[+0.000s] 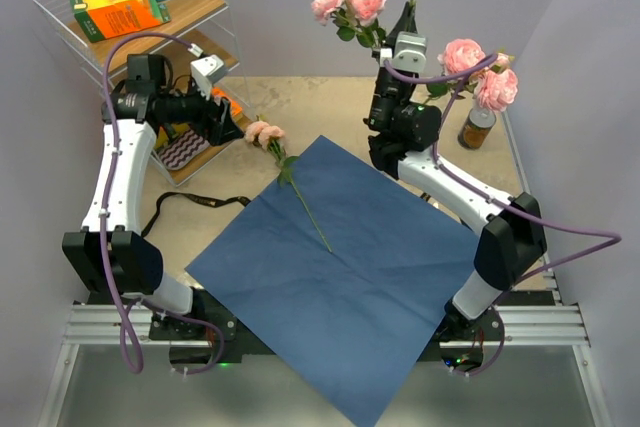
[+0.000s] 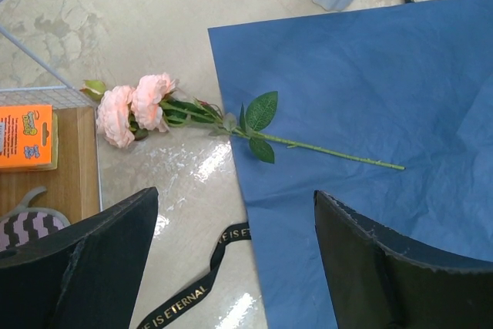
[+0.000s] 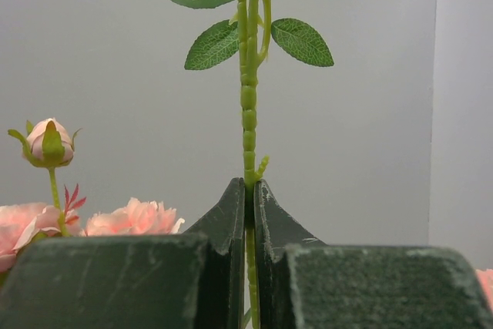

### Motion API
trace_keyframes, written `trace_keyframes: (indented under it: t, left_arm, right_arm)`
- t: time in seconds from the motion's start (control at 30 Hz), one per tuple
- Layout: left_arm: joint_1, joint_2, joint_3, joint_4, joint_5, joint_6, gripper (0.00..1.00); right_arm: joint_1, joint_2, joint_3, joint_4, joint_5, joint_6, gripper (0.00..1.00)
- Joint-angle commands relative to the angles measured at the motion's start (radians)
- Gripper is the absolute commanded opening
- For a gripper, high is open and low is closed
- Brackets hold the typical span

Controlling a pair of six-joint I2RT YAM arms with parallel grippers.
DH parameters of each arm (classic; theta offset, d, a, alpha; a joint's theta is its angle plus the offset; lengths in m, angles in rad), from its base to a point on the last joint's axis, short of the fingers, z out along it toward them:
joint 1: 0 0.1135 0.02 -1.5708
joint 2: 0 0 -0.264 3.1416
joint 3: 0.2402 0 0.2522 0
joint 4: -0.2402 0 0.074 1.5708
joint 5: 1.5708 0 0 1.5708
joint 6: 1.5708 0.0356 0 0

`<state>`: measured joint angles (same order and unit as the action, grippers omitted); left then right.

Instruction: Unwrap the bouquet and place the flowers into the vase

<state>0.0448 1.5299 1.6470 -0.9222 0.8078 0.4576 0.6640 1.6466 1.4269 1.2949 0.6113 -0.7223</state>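
**Open table ahead of our left pincer, blooms beside the right**

Between the spread fingers of our left pincer [image 2: 235,198] we see bare beige tabletop [image 2: 154,28]. Ahead of it lies a pink long-stemmed rose [image 2: 139,109], its stem reaching onto the flat blue paper sheet [image 2: 385,75]. A black printed ribbon [image 2: 204,283] trails beneath the pincer. A white wire rack with wooden shelves [image 1: 60,7] stands close on its left. Our right pincer [image 3: 249,190], clamped on an upright green stem [image 3: 248,98], has pink blooms [image 3: 131,219] at its left.
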Motion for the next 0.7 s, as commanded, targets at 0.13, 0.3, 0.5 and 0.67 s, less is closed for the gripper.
trace_keyframes:
  t: [0.13, 0.3, 0.5, 0.67]
  left_arm:
    - [0.001, -0.005, -0.027, 0.013, 0.022, 0.018, 0.86]
    - [0.001, -0.008, -0.036, 0.019, 0.022, 0.019, 0.86]
    - [0.001, -0.019, -0.05, 0.02, 0.011, 0.029, 0.86]
    - [0.001, -0.033, -0.05, 0.017, 0.002, 0.036, 0.86]
  right_arm:
    - [-0.012, 0.007, 0.095, 0.101, -0.027, 0.017, 0.0]
    - [-0.017, 0.013, 0.1, 0.078, -0.031, 0.018, 0.0]
    - [-0.02, 0.035, 0.055, 0.096, -0.005, 0.0, 0.0]
    - [-0.023, 0.042, 0.018, 0.089, 0.021, 0.001, 0.0]
